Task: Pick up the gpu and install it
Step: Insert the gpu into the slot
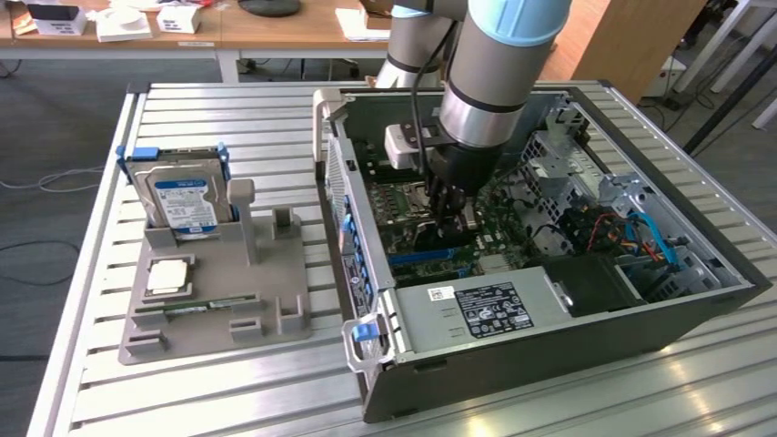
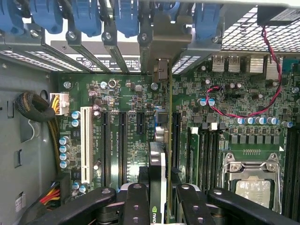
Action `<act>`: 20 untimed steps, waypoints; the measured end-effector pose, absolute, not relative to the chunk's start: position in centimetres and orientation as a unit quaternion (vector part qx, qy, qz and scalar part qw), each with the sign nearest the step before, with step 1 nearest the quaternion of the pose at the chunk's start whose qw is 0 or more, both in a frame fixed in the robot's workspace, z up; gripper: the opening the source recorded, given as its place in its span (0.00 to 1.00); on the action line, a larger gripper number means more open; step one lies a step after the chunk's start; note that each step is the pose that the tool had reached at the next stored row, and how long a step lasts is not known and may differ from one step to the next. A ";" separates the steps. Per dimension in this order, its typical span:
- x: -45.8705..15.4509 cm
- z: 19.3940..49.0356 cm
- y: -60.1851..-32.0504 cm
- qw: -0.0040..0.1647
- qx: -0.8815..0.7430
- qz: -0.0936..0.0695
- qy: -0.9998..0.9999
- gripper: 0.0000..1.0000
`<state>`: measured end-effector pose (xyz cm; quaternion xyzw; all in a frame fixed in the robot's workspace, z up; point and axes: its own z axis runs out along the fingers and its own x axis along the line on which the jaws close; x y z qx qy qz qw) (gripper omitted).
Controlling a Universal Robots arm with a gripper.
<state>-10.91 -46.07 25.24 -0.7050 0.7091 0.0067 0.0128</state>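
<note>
Gripping the gpu (image 2: 158, 173), the tool (image 2: 159, 206) is closed on it, with black fingers (image 2: 135, 206) pressed against both faces of the card.

- Gpu: held on edge, with a green logo strip along the edge that faces the wrist camera. It stands upright over the motherboard (image 2: 122, 131), in line with the long black expansion slots. Its far end reaches the metal slot openings at the case wall, below a row of blue clips (image 2: 126, 18). Whether it sits fully in a slot cannot be told.
- Tool, exterior view (image 1: 459, 223): lowered into the open computer case (image 1: 680, 314), over the middle of the board.
- Motherboard items: a white slot (image 2: 86, 143) beside the black slots, a silver processor socket (image 2: 251, 183), and a red-and-black wire (image 2: 234, 112).
- Case interior: a power supply with a black label (image 1: 486, 309) at the near end, and blue cables (image 1: 650, 237) on the exterior view's right.
- Grey holder (image 1: 261, 300): stands on the slatted metal tabletop (image 1: 218, 118), to the exterior view's left of the case. It carries a hard drive (image 1: 182, 200) standing upright, a processor chip (image 1: 167, 276) lying flat, and a narrow green memory stick (image 1: 200, 308).
</note>
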 end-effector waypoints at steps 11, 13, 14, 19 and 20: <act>-10.9 25.2 -46.1 0.013 -0.705 0.007 0.709 0.27; -10.9 25.1 -46.1 0.013 -0.705 0.007 0.709 0.27; -10.9 25.1 -46.1 0.013 -0.705 0.007 0.709 0.27; -10.9 24.9 -46.1 0.013 -0.705 0.007 0.709 0.27; -10.9 24.9 -46.1 0.013 -0.705 0.007 0.709 0.27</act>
